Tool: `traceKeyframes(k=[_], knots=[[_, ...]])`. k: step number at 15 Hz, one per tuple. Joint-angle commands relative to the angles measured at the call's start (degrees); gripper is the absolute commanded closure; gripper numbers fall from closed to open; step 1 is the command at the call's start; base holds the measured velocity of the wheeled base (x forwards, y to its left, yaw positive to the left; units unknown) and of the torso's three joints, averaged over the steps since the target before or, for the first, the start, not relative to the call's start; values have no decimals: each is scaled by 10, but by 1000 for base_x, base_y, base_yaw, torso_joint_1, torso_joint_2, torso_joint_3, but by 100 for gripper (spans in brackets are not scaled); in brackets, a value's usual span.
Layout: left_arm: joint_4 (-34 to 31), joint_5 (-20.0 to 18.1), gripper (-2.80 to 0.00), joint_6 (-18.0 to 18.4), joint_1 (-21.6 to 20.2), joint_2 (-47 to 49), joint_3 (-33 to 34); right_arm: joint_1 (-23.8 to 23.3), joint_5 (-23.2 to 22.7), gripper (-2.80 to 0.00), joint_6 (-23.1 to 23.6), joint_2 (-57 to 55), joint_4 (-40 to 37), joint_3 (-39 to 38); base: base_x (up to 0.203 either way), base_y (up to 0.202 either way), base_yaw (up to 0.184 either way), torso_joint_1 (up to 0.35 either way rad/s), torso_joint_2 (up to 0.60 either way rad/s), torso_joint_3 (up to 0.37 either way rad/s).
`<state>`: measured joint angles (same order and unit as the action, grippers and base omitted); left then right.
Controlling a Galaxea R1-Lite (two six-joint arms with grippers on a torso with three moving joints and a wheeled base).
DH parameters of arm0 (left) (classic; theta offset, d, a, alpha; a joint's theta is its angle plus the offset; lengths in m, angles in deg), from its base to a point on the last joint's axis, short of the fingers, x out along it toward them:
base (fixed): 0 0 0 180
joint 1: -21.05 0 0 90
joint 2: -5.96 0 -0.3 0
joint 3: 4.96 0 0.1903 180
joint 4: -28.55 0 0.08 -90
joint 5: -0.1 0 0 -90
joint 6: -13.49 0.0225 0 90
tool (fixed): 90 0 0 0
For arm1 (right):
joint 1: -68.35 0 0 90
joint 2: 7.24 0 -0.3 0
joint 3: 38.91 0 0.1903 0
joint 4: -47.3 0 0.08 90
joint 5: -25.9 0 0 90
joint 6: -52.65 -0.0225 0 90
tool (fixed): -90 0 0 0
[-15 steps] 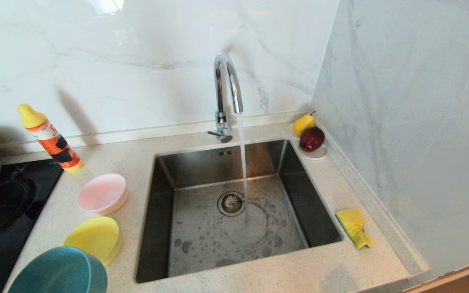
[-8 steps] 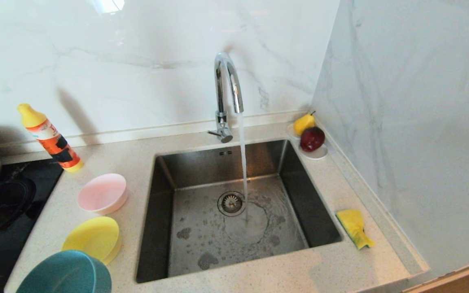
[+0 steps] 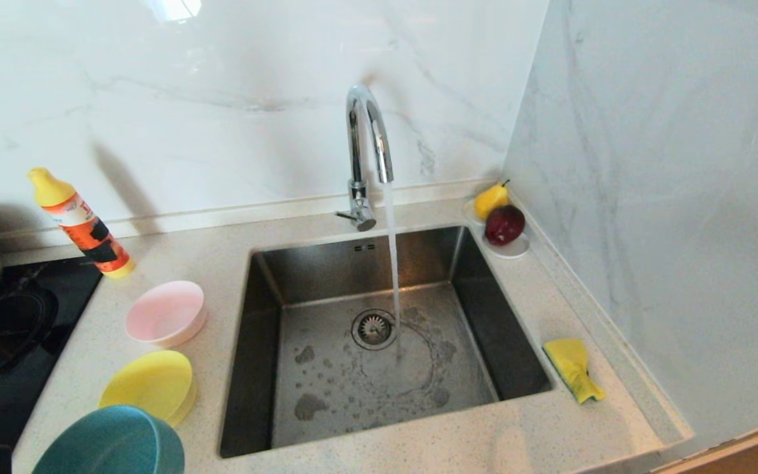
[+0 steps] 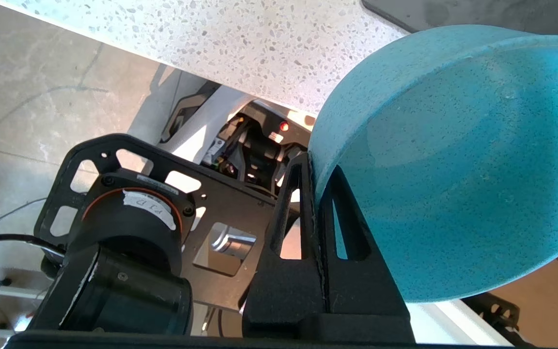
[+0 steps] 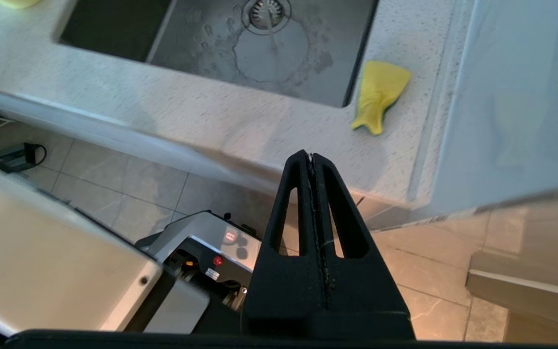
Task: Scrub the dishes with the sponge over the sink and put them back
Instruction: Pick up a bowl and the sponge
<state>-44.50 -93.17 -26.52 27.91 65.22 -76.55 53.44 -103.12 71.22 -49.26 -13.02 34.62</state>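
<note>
Two marble walls, speckled counter, running tap

Right gripper: fingers pressed together, hanging off the tabletop's front edge, above the tiled floor. Sponge: yellow, on the tabletop beside the sink corner. Water stream landing by the drain strainer.

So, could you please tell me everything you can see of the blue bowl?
The blue bowl is round, matte teal, plastic-looking with fine speckles. It is held up at the counter's front left edge, beside the yellow bowl, tipped slightly, its opening facing mostly up. The left gripper is shut on its rim, one finger inside and one outside. It looks empty.
</note>
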Motion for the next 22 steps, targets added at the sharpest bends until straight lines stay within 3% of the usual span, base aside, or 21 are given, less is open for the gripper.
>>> traceKeyframes(k=[1, 6, 10, 13, 15, 20, 22], knots=[[3, 0, 0, -2, 0, 8, 2, 14, -1, 0, 1, -70, 10, 6, 0, 0, 0, 0, 0, 0], [17, -1, 0, -2, 0, 8, 14, 136, 92, 0, -7, -83, 22, 9, 0, 0, 0, 0, 0, 0], [20, 0, 0, -2, 0, 9, 26, 169, 137, 0, -13, -135, 41, 34, 0, 0, 0, 0, 0, 0], [29, -1, 0, -1, 0, 21, 26, 197, 152, 0, -53, -170, 42, 68, 0, 0, 0, 0, 0, 0], [35, 0, 0, -1, 0, 24, 25, 243, 173, 0, -79, -184, 43, 82, 0, 0, 0, 0, 0, 0], [36, -2, 0, 1, 0, 32, 34, 366, 340, 0, -194, -239, 113, 93, 0, 0, 0, 0, 0, 0], [43, -2, 0, 0, 0, 32, 36, 382, 352, 0, -209, -251, 117, 94, 0, 0, 0, 0, 0, 0]])
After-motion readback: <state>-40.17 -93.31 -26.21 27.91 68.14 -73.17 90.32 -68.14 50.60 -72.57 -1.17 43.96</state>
